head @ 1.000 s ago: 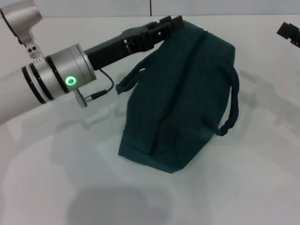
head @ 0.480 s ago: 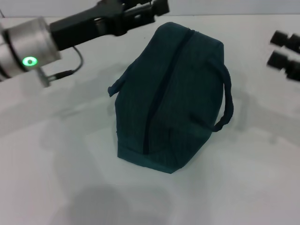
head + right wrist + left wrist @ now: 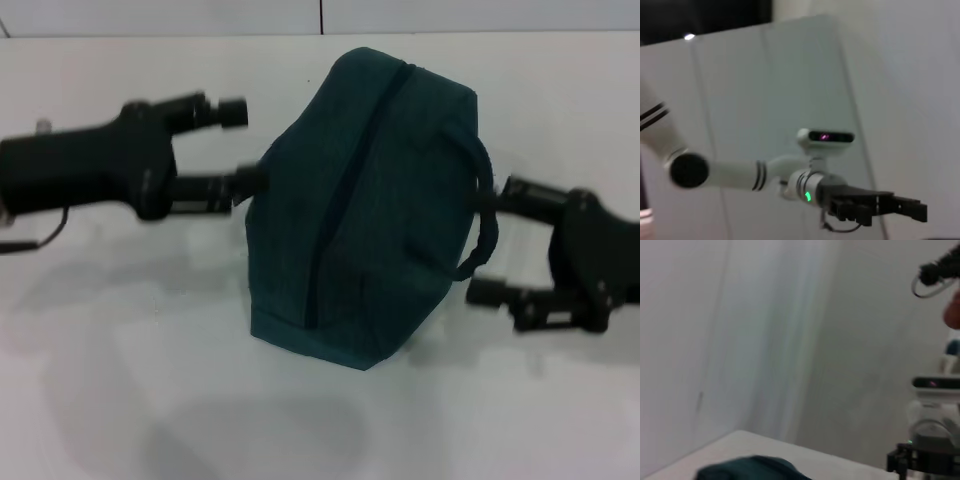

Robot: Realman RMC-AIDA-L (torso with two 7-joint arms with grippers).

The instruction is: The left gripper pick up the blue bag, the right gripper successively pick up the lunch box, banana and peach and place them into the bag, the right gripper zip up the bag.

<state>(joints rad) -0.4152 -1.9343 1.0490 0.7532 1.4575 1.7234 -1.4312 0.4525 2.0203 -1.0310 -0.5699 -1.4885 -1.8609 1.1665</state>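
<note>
Bag (image 3: pixel 365 210) sat mid-counter (image 3: pixel 120 380), bulging, with the zip line along its top looking shut from far end to near end. No lunch box, banana or peach was visible anywhere on the counter.

Left tool (image 3: pixel 238 148) stood at the bag's left side, fingers spread, the lower one touching or just beside the left strap. It held nothing. Right tool (image 3: pixel 488 240) stood at the bag's right side beside the right strap, fingers also spread and empty.

Judgement: a full-looking, shut bag with the food out of sight fits packing and zipping finished. If the food is merely out of frame, it equally fits a shut bag awaiting pickup. Contents hidden, so no next move is settled.
</note>
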